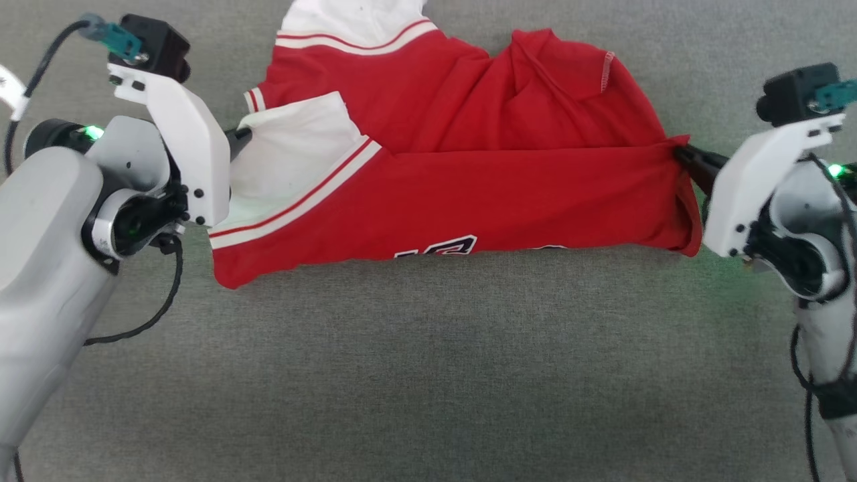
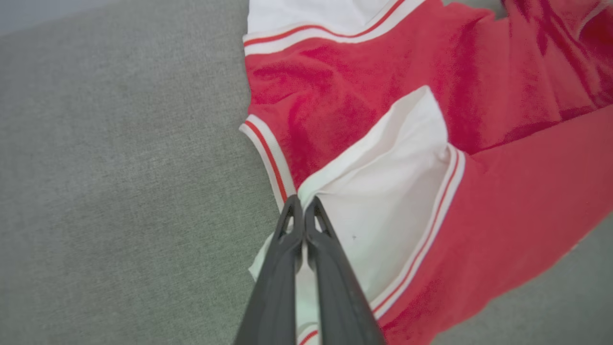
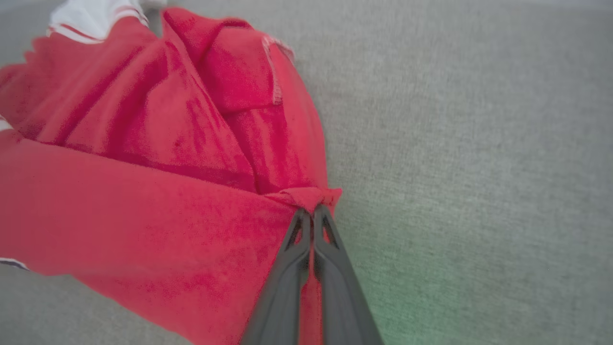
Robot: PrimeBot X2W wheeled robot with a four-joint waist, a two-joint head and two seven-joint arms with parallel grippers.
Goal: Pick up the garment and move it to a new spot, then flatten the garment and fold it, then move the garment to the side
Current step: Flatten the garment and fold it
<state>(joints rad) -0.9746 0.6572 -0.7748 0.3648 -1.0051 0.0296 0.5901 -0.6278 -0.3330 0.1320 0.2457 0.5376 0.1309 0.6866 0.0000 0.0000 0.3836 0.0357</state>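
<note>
The garment [image 1: 462,194], a red jersey with white sleeves and red-white stripe trim, hangs stretched between my two grippers over the grey surface. Black white-outlined lettering peeks out at its lower fold. My left gripper [image 1: 242,134] is shut on the white sleeve edge at the garment's left end; the left wrist view has the dark fingers [image 2: 282,249] pinching white cloth [image 2: 383,191]. My right gripper [image 1: 683,155] is shut on a bunched red corner at the right end, and the right wrist view has that gripper [image 3: 312,211] clamped on red fabric [image 3: 143,201].
A grey fabric-covered surface [image 1: 428,375] spreads under and around the garment, with wide room in front of it. The upper part of the garment [image 1: 355,20] runs off the top of the head view.
</note>
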